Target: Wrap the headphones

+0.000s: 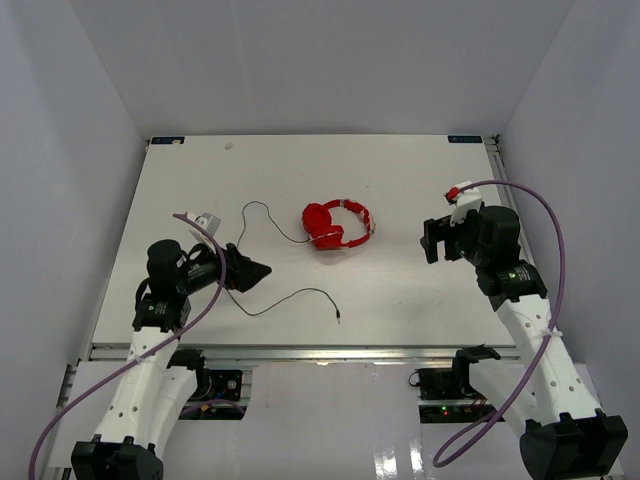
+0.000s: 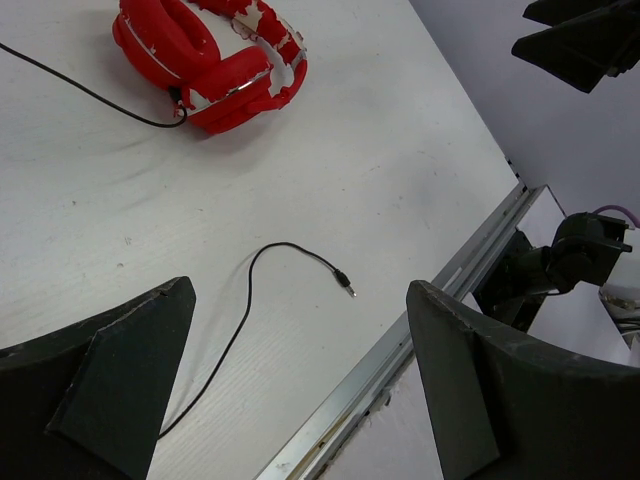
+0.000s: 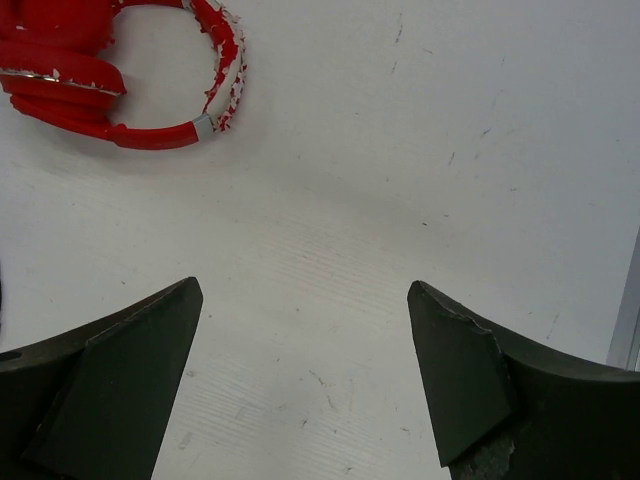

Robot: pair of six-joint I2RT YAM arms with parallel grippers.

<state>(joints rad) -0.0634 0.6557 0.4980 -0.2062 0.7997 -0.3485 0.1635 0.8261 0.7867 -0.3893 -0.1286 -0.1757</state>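
The red headphones lie folded on the white table, a little past its middle. They also show at the top of the left wrist view and at the top left of the right wrist view. Their thin dark cable loops left from the earcup, passes near my left gripper and ends in a plug near the front edge; the plug also shows in the left wrist view. My left gripper is open and empty over the cable. My right gripper is open and empty, right of the headphones.
The metal rail runs along the table's front edge. A purple robot cable arcs over the right arm and another hangs by the left arm. White walls close in the table on three sides.
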